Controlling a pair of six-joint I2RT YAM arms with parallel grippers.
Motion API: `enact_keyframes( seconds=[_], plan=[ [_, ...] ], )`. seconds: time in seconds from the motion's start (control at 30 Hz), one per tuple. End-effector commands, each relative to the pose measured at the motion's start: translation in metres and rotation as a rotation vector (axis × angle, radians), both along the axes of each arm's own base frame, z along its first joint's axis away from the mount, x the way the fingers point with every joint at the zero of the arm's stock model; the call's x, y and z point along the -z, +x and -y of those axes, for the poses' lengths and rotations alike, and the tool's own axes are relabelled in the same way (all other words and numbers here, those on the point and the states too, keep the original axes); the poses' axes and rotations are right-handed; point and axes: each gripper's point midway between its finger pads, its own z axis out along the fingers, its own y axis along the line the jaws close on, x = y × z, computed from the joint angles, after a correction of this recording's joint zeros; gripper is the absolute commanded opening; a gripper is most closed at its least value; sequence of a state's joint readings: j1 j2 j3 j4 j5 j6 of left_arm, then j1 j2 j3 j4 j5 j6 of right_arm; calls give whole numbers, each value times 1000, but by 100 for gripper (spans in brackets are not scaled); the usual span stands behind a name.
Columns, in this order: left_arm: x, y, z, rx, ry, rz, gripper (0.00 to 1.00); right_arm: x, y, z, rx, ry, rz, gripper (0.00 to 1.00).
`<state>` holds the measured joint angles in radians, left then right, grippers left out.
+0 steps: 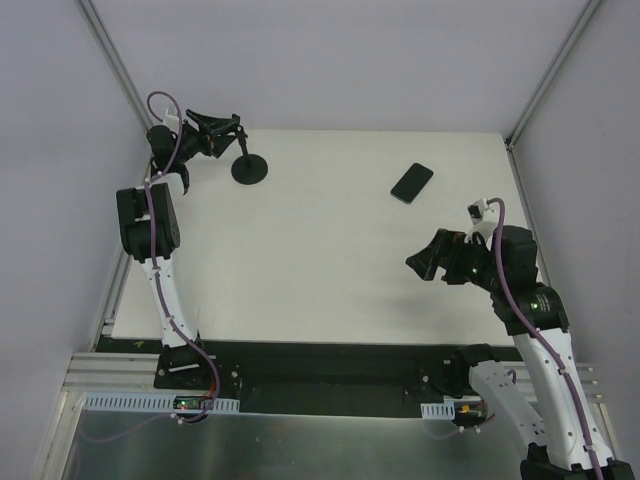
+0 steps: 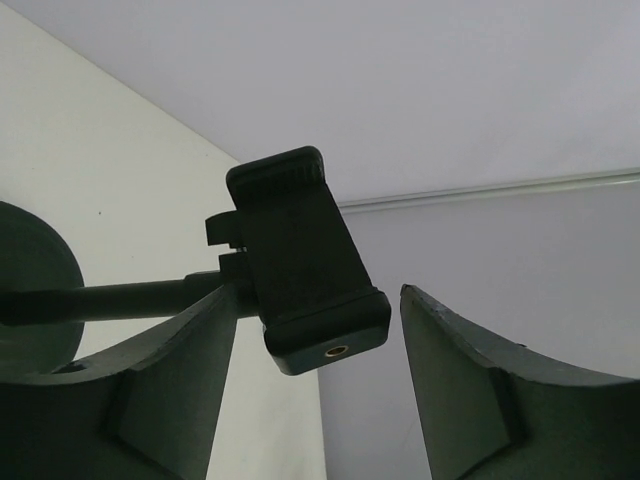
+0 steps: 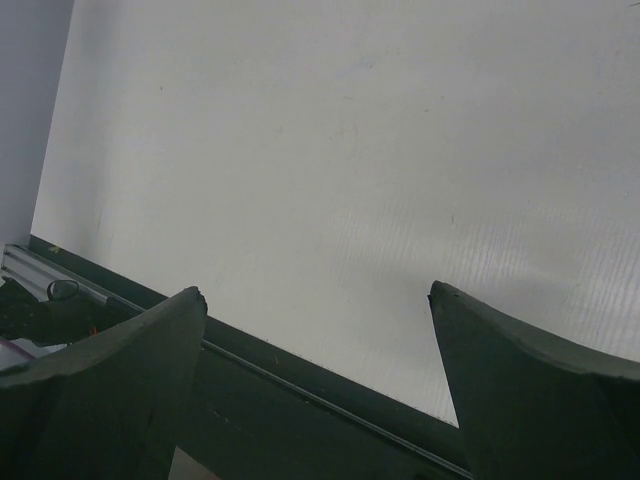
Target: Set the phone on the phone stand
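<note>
Glossy-faced phone; matt black plastic phone stand; smooth white table.

In the top view, the clamp head of the phone stand merges with the dark left gripper, and it is too small to tell whether they touch. The left wrist view cuts the stand's disc base at its left edge, and one finger hides part of the stem. The bottom edge crops the right gripper.

Soft, even light fills every view, and the white desk looks bright with only faint shadows. Up close, the left gripper and right gripper are dark and fuzzy in the lower corners, while the phone stand looks sharp.
</note>
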<state>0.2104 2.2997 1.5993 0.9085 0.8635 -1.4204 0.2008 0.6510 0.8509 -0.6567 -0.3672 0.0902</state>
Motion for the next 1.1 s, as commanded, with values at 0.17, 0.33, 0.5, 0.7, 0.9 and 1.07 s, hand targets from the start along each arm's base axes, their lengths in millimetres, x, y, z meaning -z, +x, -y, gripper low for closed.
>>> enact_keyframes(
  seconds=[0.17, 0.33, 0.5, 0.7, 0.9, 1.07],
  plan=[
    [-26, 11, -3, -1, 65, 50, 58, -19, -6, -1, 10, 38, 39, 96],
    [-27, 12, -4, 6, 70, 40, 48, -20, -6, -4, 5, 57, 40, 96],
    [-26, 8, -3, 7, 67, 22, 24, -17, -4, -7, 17, 72, 22, 96],
    [-38, -26, 8, -36, 3, 30, 0, -5, -2, -15, 19, 39, -13, 96],
    [-56, -93, 34, -111, -57, 55, 0, 1, -1, -38, -33, 5, -20, 96],
    [-68, -165, 62, -214, -92, 94, 0, 5, 1, -58, -79, -10, -21, 96]
  ],
)
